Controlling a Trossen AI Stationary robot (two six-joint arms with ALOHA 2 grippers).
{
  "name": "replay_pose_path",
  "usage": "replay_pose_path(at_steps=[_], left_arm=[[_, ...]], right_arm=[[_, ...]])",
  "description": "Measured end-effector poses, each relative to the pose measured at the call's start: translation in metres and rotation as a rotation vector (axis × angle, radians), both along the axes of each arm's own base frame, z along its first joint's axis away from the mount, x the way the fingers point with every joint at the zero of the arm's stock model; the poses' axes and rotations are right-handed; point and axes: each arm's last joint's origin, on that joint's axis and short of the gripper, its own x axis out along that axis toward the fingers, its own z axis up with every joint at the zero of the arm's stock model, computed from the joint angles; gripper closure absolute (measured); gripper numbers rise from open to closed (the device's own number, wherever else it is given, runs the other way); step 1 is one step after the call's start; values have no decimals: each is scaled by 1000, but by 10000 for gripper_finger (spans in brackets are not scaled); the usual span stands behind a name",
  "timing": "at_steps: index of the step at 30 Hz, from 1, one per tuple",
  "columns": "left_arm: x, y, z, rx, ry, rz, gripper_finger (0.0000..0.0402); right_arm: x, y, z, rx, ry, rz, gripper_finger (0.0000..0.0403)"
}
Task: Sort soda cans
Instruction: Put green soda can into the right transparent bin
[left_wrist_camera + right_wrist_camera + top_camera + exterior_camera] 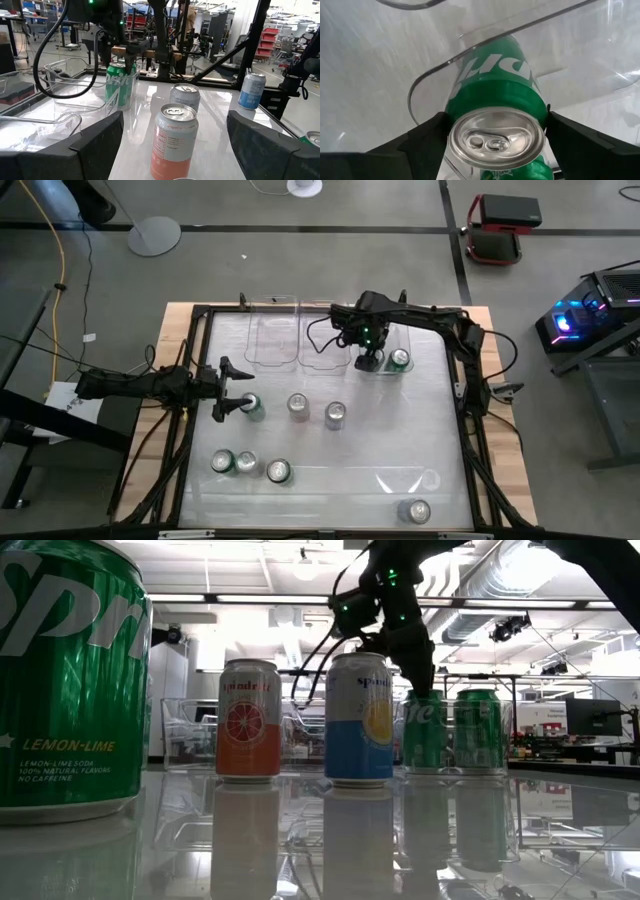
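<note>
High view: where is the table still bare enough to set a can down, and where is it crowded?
Free: the stretch right of the middle cans, toward the lone can at the near right corner. The two clear bins at the back look empty. Crowded: the near-left trio, the can by the left gripper's fingers, and the right gripper at its bin.

big green can (65,680) at the left of the low view reads "LEMON-LIME", then smaller "LEMON-LIME SODA 100% NATURAL FLAVORS NO CAFFEINE", with large white letters "spr" cut off above. the orange can (248,720) and blue can (359,720) mid-frame both say "Spindrift", kinda small though
</note>
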Motion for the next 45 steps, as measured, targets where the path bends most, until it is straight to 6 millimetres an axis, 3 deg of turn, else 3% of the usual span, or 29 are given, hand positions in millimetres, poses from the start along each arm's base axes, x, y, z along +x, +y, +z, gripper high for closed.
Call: replay_pose_path(at_steps=[10,32,42,45], left_arm=[[0,0,0,0,0,0,71],[0,0,0,-1,0,0,71],[0,0,0,-2,0,0,71],[0,0,0,-2,0,0,71]], right_arm=[[0,1,10,48,-6,23,97],[4,-3,1,-17,-10,-1,97],[4,-4,2,-57,8,3,169],[3,-4,4,-56,8,4,172]])
